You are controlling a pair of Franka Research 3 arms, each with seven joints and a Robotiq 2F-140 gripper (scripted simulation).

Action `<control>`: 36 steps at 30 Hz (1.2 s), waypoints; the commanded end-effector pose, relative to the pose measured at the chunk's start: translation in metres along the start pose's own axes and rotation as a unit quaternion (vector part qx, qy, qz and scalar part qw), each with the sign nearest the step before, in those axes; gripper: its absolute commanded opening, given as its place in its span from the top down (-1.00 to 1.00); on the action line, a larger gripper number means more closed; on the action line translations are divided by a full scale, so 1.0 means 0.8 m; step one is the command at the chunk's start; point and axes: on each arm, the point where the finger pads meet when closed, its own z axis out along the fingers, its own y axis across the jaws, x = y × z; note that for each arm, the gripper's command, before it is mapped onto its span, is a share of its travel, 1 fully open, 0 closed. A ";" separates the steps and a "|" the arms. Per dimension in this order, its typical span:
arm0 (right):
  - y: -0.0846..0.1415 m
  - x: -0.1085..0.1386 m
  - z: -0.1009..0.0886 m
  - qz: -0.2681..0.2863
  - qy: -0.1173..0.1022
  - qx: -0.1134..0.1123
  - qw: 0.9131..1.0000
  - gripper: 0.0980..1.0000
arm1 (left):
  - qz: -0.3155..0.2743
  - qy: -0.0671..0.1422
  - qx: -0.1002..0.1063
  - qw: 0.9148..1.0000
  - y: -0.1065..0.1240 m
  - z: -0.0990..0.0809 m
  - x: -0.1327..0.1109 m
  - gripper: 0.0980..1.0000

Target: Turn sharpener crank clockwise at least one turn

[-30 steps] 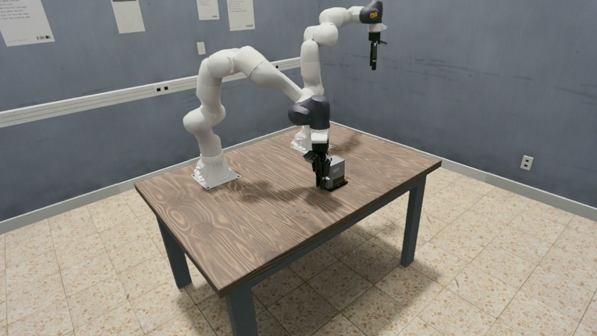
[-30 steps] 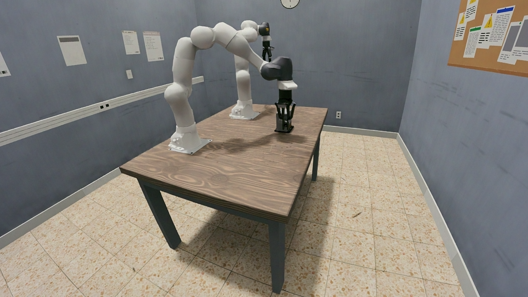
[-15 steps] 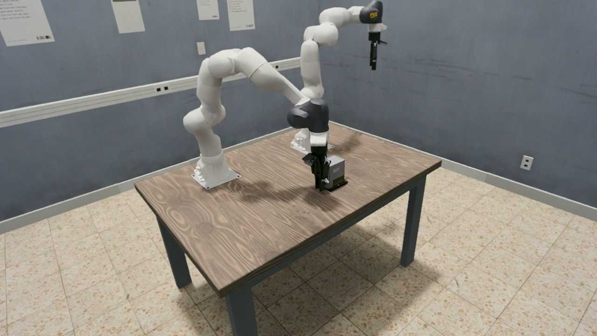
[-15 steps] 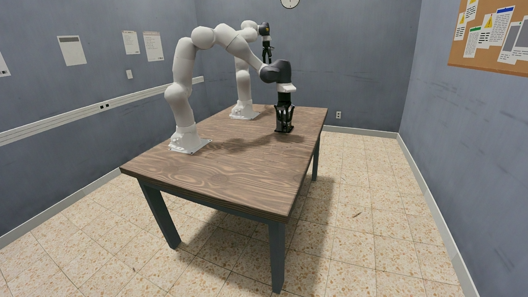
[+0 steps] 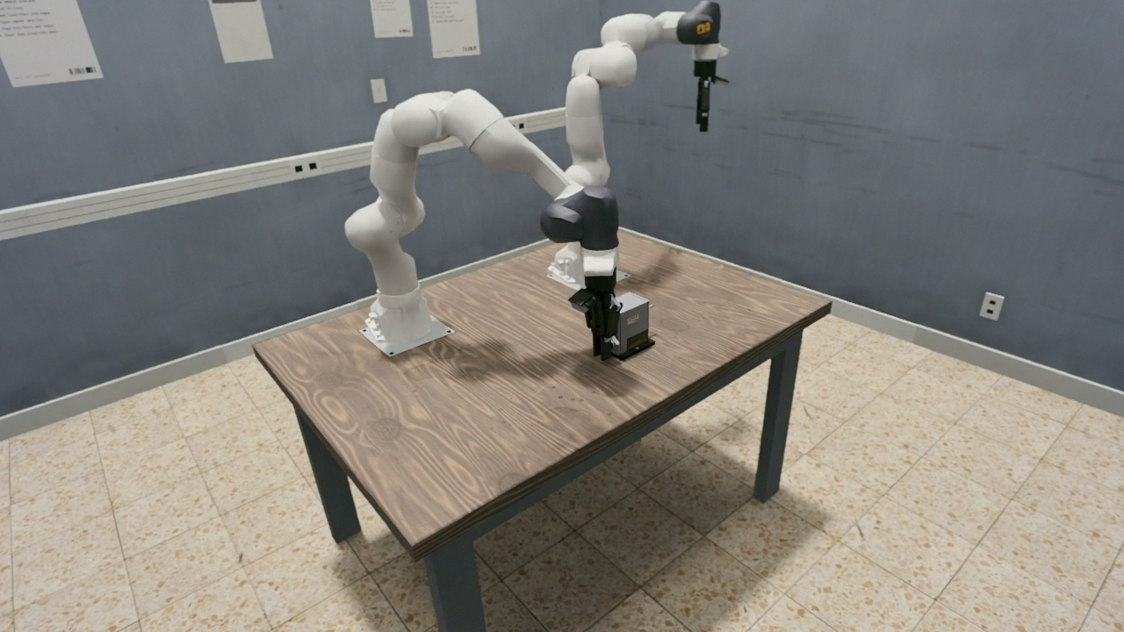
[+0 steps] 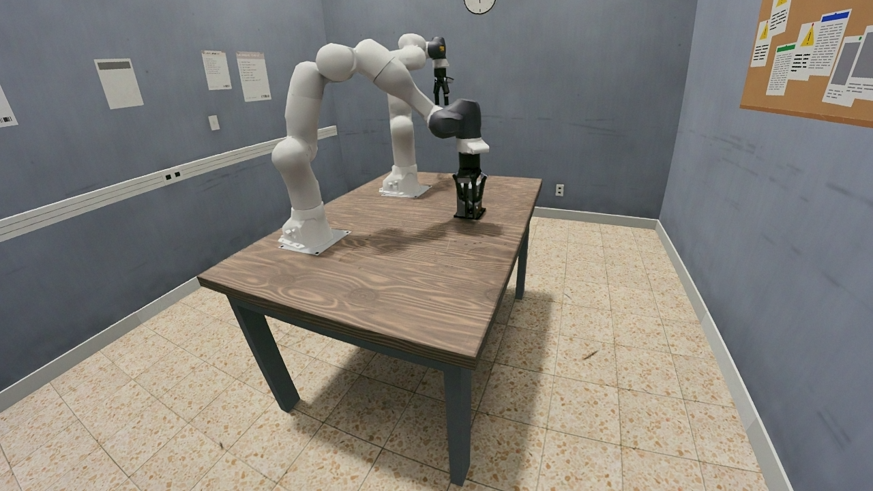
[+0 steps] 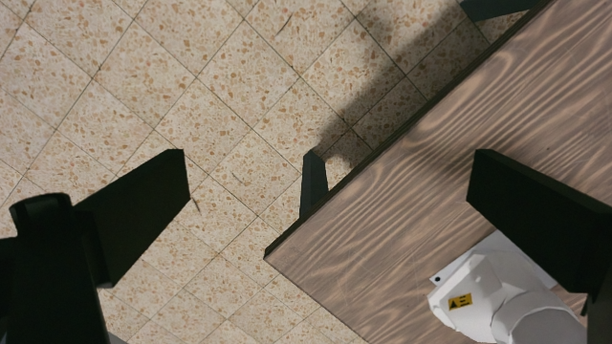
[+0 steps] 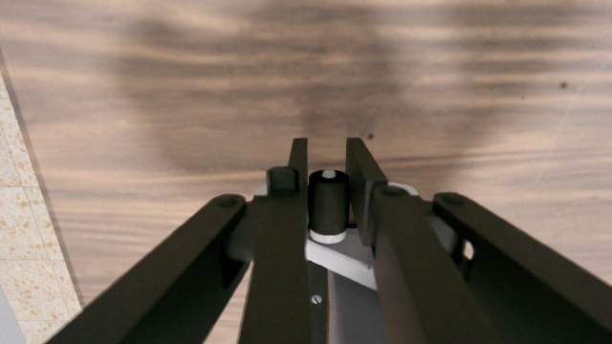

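Black crank knob [image 8: 329, 205], one, sits between two right end effector [image 8: 326, 161] fingers.

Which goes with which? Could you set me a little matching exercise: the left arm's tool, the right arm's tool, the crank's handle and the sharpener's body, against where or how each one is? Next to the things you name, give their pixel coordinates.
1. left tool [image 5: 702, 125] [image 6: 441, 102] [image 7: 329, 174]
2. right tool [image 5: 601, 355] [image 6: 470, 215] [image 8: 327, 143]
3. crank handle [image 8: 329, 203]
4. sharpener body [image 5: 633, 320] [image 8: 356, 306]

A. black, between two fingers
B. grey, standing on the wooden table [image 5: 486, 408] [image 6: 366, 262] [image 7: 382, 215] [image 8: 239, 96]
C. open, up in the air
D. closed on something

Pairs: 1-C, 2-D, 3-A, 4-B
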 end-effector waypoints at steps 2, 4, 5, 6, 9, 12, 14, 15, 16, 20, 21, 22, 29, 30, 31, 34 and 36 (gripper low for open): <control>0.003 0.001 0.005 0.000 0.002 -0.002 1.000 1.00 | -0.004 0.001 0.001 1.000 -0.001 0.000 0.001 -1.00; 0.003 0.001 0.005 0.000 0.002 -0.002 1.000 1.00 | -0.004 0.001 0.001 1.000 -0.001 0.000 0.001 -1.00; 0.003 0.001 0.005 0.000 0.002 -0.002 1.000 1.00 | -0.004 0.001 0.001 1.000 -0.001 0.000 0.001 -1.00; 0.003 0.001 0.005 0.000 0.002 -0.002 1.000 1.00 | -0.004 0.001 0.001 1.000 -0.001 0.000 0.001 -1.00; 0.005 0.001 0.008 0.000 0.002 -0.002 1.000 1.00 | -0.004 0.001 0.001 1.000 -0.001 0.000 0.001 -1.00; 0.006 0.001 0.009 0.000 0.002 -0.002 1.000 1.00 | -0.004 0.001 0.001 1.000 -0.001 0.000 0.001 -1.00; 0.006 0.001 0.009 0.000 0.002 -0.002 1.000 1.00 | -0.004 0.001 0.001 1.000 -0.001 0.000 0.001 -1.00; 0.006 0.001 0.009 0.000 0.002 -0.002 1.000 1.00 | -0.004 0.001 0.001 1.000 -0.001 0.000 0.001 -1.00; 0.006 0.001 0.009 0.000 0.002 -0.002 1.000 1.00 | -0.004 0.001 0.001 1.000 -0.001 0.000 0.001 -1.00; 0.006 0.001 0.009 0.000 0.002 -0.002 1.000 1.00 | -0.004 0.001 0.001 1.000 -0.001 0.000 0.001 -1.00; 0.006 0.001 0.009 0.000 0.002 -0.002 1.000 1.00 | -0.004 0.001 0.001 1.000 -0.001 0.000 0.001 -1.00; 0.006 0.001 0.009 0.000 0.002 -0.002 1.000 1.00 | -0.004 0.001 0.001 1.000 -0.001 0.000 0.001 -1.00; 0.006 0.001 0.009 0.000 0.002 -0.002 1.000 0.36 | -0.004 0.001 0.001 1.000 -0.001 0.000 0.001 -1.00; 0.006 0.001 0.009 0.000 0.002 -0.002 1.000 0.36 | -0.004 0.001 0.001 1.000 -0.001 0.000 0.001 -1.00; 0.006 0.001 0.009 0.000 0.002 -0.002 1.000 0.36 | -0.004 0.001 0.001 1.000 -0.001 0.000 0.001 -1.00; 0.006 0.001 0.009 0.000 0.002 -0.002 1.000 0.36 | -0.004 0.001 0.001 1.000 -0.001 0.000 0.001 -1.00; 0.006 0.001 0.009 0.000 0.002 -0.002 1.000 0.36 | -0.004 0.001 0.001 1.000 -0.001 0.000 0.001 -1.00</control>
